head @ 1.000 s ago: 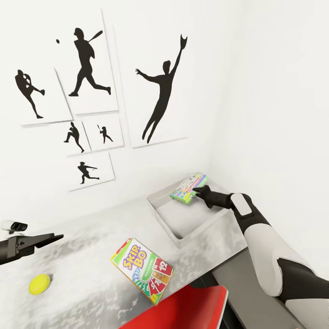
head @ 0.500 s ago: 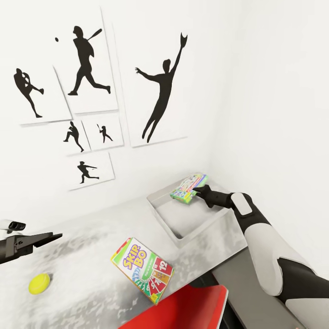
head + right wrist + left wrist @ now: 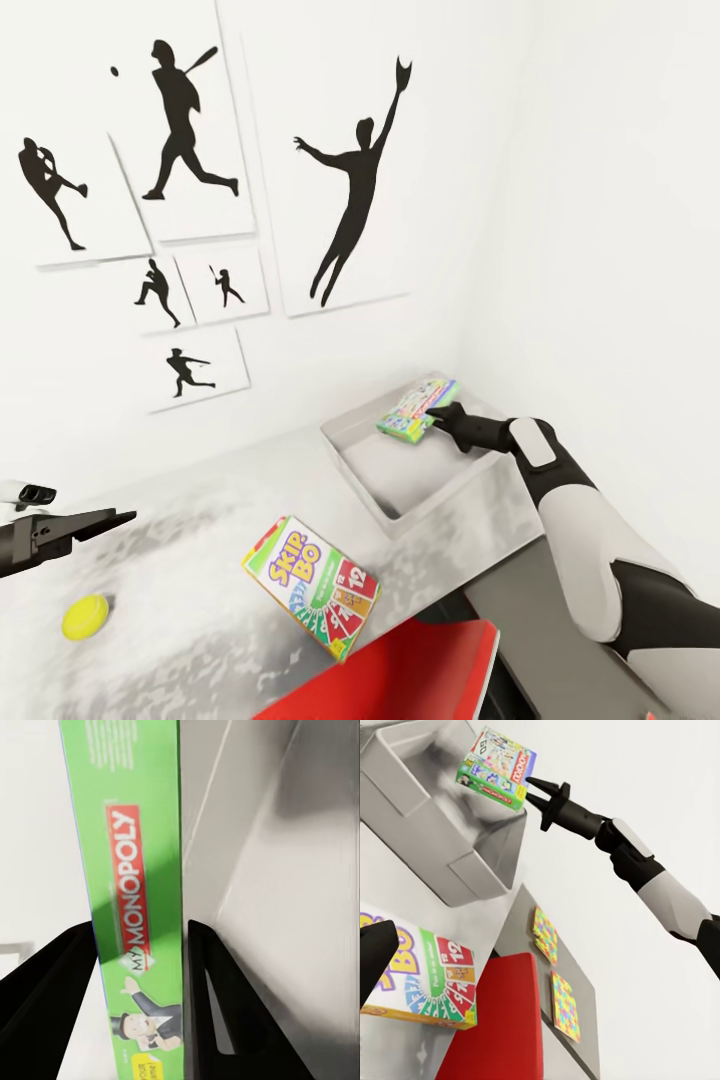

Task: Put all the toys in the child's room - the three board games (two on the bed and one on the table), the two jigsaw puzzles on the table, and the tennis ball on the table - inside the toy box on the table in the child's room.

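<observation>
From the head, the Monopoly box is held by the right gripper over the toy box's far corner; released there, it could catch on the rim. From the left wrist, its long axis runs along that rim, tilted. From the right wrist, contact seems loose; the left gripper's state cannot be told.
</observation>
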